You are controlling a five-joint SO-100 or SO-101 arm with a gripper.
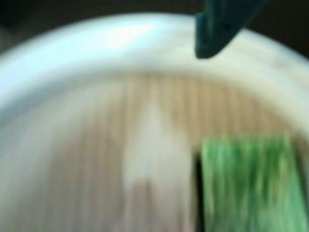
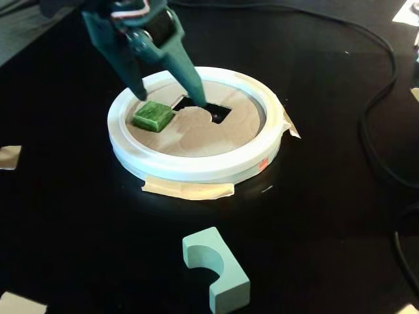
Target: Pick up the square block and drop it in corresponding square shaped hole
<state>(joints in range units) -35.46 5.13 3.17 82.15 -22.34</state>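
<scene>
The green square block (image 2: 152, 115) lies flat on the wooden disc (image 2: 196, 137), just left of the dark cut-out hole (image 2: 221, 115). My teal gripper (image 2: 170, 101) stands over the disc with its jaws apart and holds the disc. One fingertip (image 2: 140, 96) is at the block's far edge and the other (image 2: 200, 103) reaches down at the hole. The wrist view is blurred. It shows the block (image 1: 251, 186) at the lower right, one fingertip (image 1: 212, 34) at the top, and the disc (image 1: 120, 145) inside its white rim (image 1: 96, 43).
The disc sits in a white ring (image 2: 196, 169) taped to the black table. A mint arch-shaped block (image 2: 217, 267) lies in front of it. Black cables (image 2: 383, 98) run along the right. Paper scraps (image 2: 8, 157) lie at the left edge.
</scene>
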